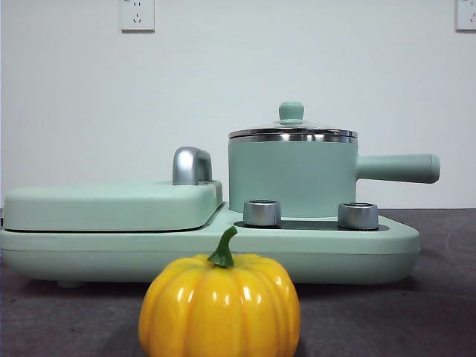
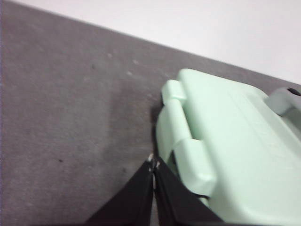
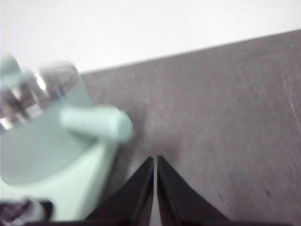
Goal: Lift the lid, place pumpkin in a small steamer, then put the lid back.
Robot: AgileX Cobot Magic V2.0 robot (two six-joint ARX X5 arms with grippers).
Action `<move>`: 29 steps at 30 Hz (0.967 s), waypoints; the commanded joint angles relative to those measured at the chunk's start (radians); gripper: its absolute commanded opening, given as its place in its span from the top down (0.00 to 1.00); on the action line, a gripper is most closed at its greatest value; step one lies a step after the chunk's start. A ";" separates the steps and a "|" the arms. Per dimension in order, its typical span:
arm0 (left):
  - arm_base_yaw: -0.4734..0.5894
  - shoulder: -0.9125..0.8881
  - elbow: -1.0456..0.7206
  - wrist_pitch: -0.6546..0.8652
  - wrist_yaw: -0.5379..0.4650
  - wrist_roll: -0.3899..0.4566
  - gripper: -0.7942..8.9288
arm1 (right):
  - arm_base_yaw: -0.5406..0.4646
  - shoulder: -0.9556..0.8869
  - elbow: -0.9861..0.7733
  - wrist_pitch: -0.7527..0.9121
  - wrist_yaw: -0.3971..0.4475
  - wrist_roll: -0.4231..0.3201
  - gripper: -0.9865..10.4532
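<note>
A dark grey worktop [image 1: 59,312] runs back to a plain white wall. Nearest stands the pumpkin [image 1: 219,305], upright in front of the mint-green cooker base [image 1: 223,249]. Behind it, on the base, the small steamer [image 1: 291,175] carries the lid [image 1: 291,128], seated flat on its rim, handle pointing sideways. The flat griddle cover [image 1: 111,204] lies beside it. The left gripper [image 2: 154,165], jaws pressed together, hovers by the griddle's end; the right gripper [image 3: 155,160], likewise closed, hovers beside the steamer's handle. Both are well apart from the pumpkin.
</note>
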State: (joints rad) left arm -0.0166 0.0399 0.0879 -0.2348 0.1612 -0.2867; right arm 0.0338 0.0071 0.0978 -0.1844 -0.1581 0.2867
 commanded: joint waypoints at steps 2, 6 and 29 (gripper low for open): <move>-0.022 0.041 0.119 -0.029 0.006 -0.022 0.91 | 0.004 0.007 0.119 -0.061 -0.008 0.083 0.91; -0.045 0.126 0.245 -0.055 0.047 -0.040 0.91 | 0.004 0.056 0.272 -0.194 -0.067 0.095 0.91; -0.176 0.604 0.800 -0.415 0.494 0.145 0.91 | 0.004 0.437 0.859 -0.702 -0.547 -0.217 0.91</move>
State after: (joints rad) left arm -0.1890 0.6380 0.8738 -0.6537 0.6422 -0.1684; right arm 0.0349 0.4416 0.9417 -0.8909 -0.6987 0.0994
